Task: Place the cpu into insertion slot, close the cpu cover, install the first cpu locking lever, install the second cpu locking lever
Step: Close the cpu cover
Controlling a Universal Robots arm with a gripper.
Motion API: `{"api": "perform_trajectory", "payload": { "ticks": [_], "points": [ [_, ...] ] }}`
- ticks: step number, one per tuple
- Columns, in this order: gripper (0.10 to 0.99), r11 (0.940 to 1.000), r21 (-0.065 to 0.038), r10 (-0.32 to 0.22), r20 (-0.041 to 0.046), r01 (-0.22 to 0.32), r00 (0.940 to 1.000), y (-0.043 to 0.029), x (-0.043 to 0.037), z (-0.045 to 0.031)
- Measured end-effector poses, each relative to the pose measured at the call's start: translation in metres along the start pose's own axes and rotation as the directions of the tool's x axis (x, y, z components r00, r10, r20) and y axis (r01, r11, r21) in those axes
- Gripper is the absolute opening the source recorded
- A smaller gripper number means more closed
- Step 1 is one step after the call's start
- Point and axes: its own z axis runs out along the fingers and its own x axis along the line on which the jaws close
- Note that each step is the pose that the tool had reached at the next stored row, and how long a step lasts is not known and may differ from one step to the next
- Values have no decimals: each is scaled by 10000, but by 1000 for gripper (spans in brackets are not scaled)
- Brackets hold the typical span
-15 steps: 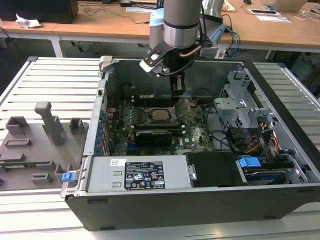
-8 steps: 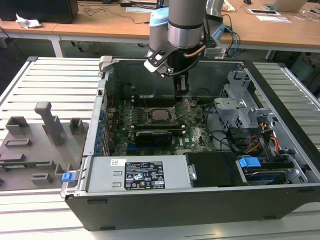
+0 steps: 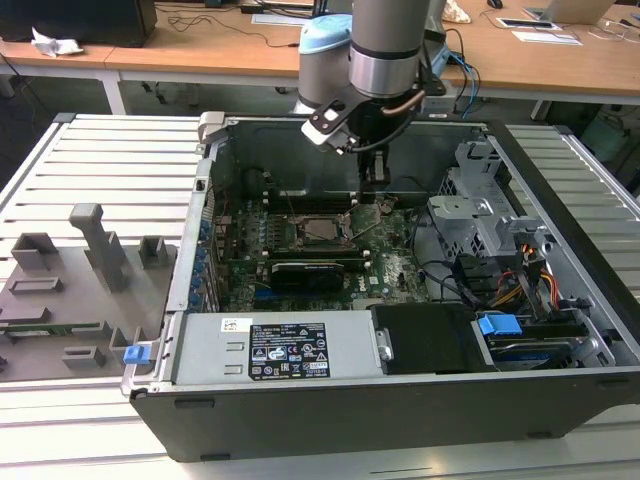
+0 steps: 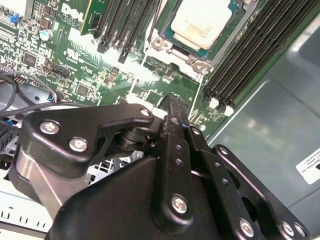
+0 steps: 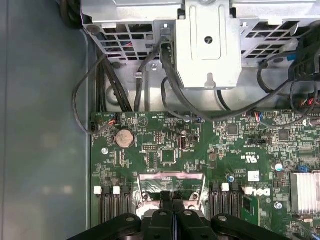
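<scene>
The cpu (image 4: 202,20), a pale silver square, lies in the insertion slot on the green board, and the slot is hidden beneath it. The cpu cover (image 4: 186,54), a thin silver frame, stands swung open, off the chip. In the exterior view the chip (image 3: 322,228) sits mid-board inside the open case. My gripper (image 3: 375,190) hangs just behind and to the exterior view's right of it, low over the board. Both wrist views show its black fingers (image 4: 174,101) pressed together with nothing between them, the tips (image 5: 172,196) by the open cover's free end. A thin metal lever rod (image 3: 368,232) slants beside the socket.
Long black memory slots (image 4: 250,55) flank the socket on both sides. A black card (image 3: 312,272) lies in front of it. A grey drive cage (image 3: 478,205) with cable bundles (image 3: 520,285) stands at the exterior view's right. The case walls (image 3: 215,190) box in the board.
</scene>
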Motion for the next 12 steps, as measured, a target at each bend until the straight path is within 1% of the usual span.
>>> {"api": "perform_trajectory", "payload": {
  "ticks": [5, 7, 8, 12],
  "points": [
    [106, 10000, 1, 0, 0, 0, 10000, 59, 1, 4],
    [106, 10000, 3, 0, 1, 0, 10000, 114, 3, 10],
    [106, 10000, 5, 0, 2, 0, 10000, 130, 3, 13],
    [106, 10000, 5, 0, 0, 0, 10000, 150, -4, 22]
  ]
}}
